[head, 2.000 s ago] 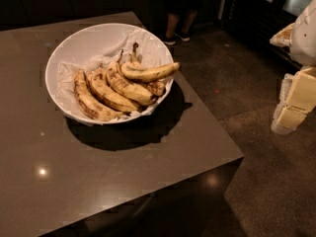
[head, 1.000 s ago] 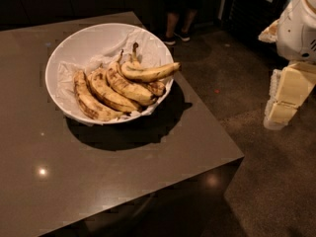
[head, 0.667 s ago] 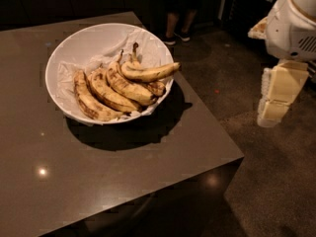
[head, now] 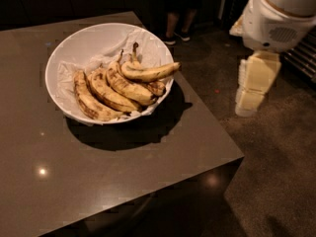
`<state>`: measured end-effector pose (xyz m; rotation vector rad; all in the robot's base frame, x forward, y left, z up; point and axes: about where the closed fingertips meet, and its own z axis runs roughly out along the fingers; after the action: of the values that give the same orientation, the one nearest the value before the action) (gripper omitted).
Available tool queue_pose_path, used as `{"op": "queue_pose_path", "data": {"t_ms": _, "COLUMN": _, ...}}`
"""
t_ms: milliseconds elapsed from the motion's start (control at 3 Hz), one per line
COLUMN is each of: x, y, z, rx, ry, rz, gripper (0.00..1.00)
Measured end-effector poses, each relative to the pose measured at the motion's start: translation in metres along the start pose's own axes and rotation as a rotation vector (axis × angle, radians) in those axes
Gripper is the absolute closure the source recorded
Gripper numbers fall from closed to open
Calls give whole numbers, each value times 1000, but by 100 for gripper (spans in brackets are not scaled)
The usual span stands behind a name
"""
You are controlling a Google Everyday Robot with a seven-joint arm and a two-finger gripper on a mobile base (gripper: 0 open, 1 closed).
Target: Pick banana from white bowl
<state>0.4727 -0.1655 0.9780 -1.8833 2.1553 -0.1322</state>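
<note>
The white bowl (head: 79,43), lined with crumpled white paper, stands on the dark table. In it lie several brown-spotted bananas (head: 106,90). The slim, cleaner yellow banana (head: 148,73) lies on top of them at the bowl's right side, its dark stem pointing up and left. My gripper (head: 252,93) hangs down off the table's right edge, well to the right of the bowl and over the floor. The white arm housing (head: 279,14) is above it.
The dark brown table (head: 123,172) has its right edge and front corner near the gripper. Bare dark brown floor (head: 276,172) lies to the right. A person's feet (head: 177,33) stand beyond the table's far corner.
My arm and gripper have moved left, closer to the table's right edge, and now show larger in view. The bowl and bananas have not moved.
</note>
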Motion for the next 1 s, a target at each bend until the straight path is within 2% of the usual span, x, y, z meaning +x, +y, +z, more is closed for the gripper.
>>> {"op": "queue_pose_path", "data": {"t_ms": 333, "x": -40, "y": -23, "z": 10, "rx": -33, "ry": 13, "rz": -78, "gripper": 0}}
{"op": "queue_pose_path", "data": {"t_ms": 667, "x": -63, "y": -36, "z": 13, "rx": -45, "ry": 0, "rz": -128, "gripper": 0}}
{"op": "queue_pose_path", "data": {"t_ms": 1000, "x": -73, "y": -40, "z": 13, "rx": -36, "ry": -45, "rz": -118, "gripper": 0}}
